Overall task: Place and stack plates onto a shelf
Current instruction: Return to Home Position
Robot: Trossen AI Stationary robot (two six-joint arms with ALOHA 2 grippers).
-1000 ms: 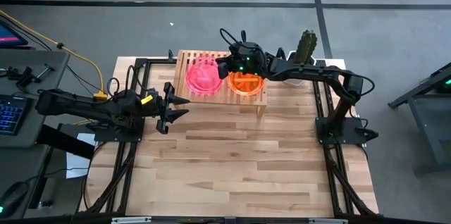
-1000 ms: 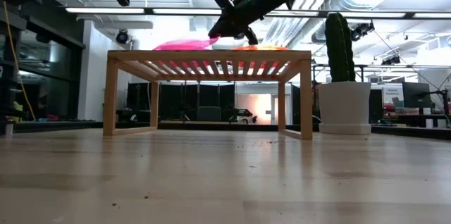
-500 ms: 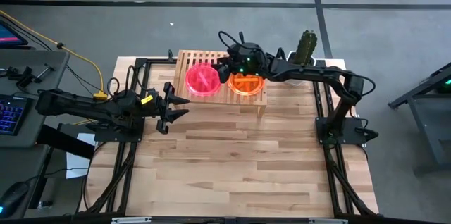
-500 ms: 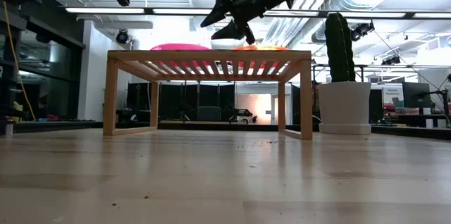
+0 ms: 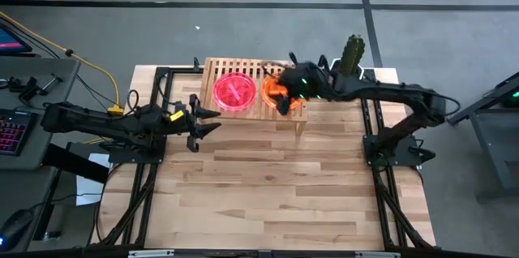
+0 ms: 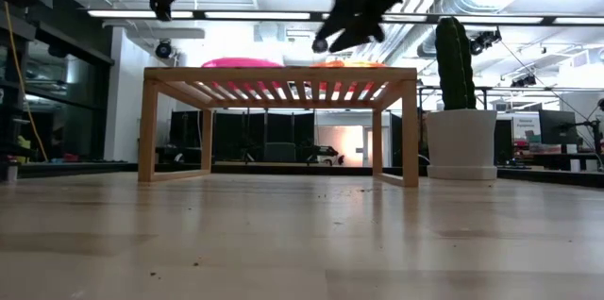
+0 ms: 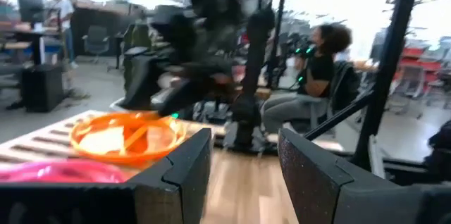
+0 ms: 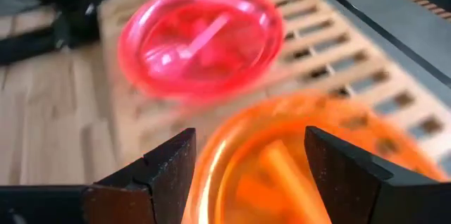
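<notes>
Your tabletop point(image 5: 268, 193) is pale butcher-block, framed by the dark rails of the rig. The right arm point(image 5: 389, 92) reaches from its base on the right side across to the far edge. The left arm point(image 5: 97, 122) is held high along the left side and points in toward the middle.

The shelf point(image 5: 209, 75) stands at the far edge of the tabletop, a low slatted wooden rack on short legs. Just beside its right end is a cactus point(image 5: 352, 53) in a white pot point(image 6: 461, 144).

Both piles of plates sit on the shelf's top, side by side. The pink plates point(image 5: 234, 92) are on the left half and the orange plates point(image 7: 127, 136) on the right half, close together. From above each pile reads as a single disc, so you cannot count how many lie in it. In the low view both piles sit flat on the slats.

Your right pincer point(image 8: 248, 139) hangs over the orange plates, above them and not touching. Its two fingers are spread wide with nothing between them, and the orange pile shows through the gap.

Your left pincer point(image 7: 243, 139) is near the shelf's front left corner, off the shelf and clear of the pink plates. Its fingers are also parted and hold nothing.
</notes>
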